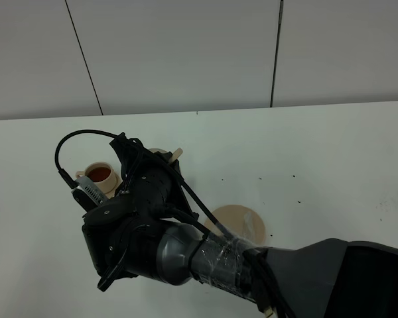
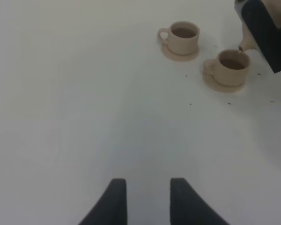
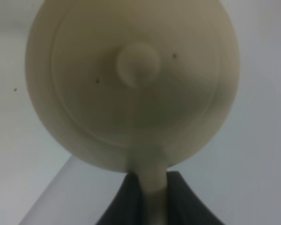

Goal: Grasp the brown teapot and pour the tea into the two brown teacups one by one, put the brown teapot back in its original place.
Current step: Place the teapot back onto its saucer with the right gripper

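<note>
A white table (image 1: 331,152) fills the scene, seen from a high camera. The right arm (image 1: 186,252), large and black, reaches in from the lower right and crosses the middle to the left side of the table.

Its gripper (image 3: 149,187) is clamped on the straight handle of the teapot (image 3: 133,84). In the right wrist view the pot's round lid and knob face the camera, the handle running straight back between the two dark fingers. From above, the arm hides nearly all of the pot; only a sliver of beige shows past the wrist.

The wide saucer (image 1: 242,222), the pot's resting place, sits bare beside the arm, toward the table's middle, well apart from the cups.

In the left wrist view the two cups sit close together on their small saucers. The far cup (image 2: 184,37) holds dark tea. The near cup (image 2: 232,66) also shows liquid, and the pot's spout hangs just over its rim (pouring here seems under way or nearly done, judging by the tilt).

The left gripper (image 2: 147,197) hovers over bare table, its fingers narrowly parted and holding nothing, well apart from the cups.

The return turns on one relation: the wide saucer lies back along the right arm's own side, so the pot must be levelled and drawn back toward it.
</note>
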Action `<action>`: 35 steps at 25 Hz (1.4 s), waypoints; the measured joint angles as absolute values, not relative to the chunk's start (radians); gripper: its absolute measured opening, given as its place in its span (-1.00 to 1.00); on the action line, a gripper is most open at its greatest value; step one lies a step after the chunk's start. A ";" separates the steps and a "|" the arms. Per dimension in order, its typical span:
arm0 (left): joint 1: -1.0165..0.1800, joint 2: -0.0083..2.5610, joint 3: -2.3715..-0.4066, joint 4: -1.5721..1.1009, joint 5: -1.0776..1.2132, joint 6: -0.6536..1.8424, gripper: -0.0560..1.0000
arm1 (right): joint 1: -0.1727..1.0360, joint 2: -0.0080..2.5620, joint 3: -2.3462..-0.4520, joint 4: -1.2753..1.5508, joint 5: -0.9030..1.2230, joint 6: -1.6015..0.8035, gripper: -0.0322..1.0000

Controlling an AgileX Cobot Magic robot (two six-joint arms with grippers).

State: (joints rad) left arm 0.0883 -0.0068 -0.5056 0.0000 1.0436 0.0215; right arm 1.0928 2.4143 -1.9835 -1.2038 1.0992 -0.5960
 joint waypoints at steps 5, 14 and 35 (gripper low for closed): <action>0.088 -0.007 -0.506 0.000 1.044 0.021 -0.33 | 1.093 2.414 -1.984 -1.204 1.099 -0.597 -0.76; 0.088 -0.007 -0.506 0.000 1.044 0.021 -0.33 | 1.093 2.414 -1.984 -1.205 1.099 -0.598 -0.76; 0.088 -0.007 -0.506 0.000 1.044 0.022 -0.33 | 1.093 2.414 -1.984 -1.173 1.099 -0.531 -0.76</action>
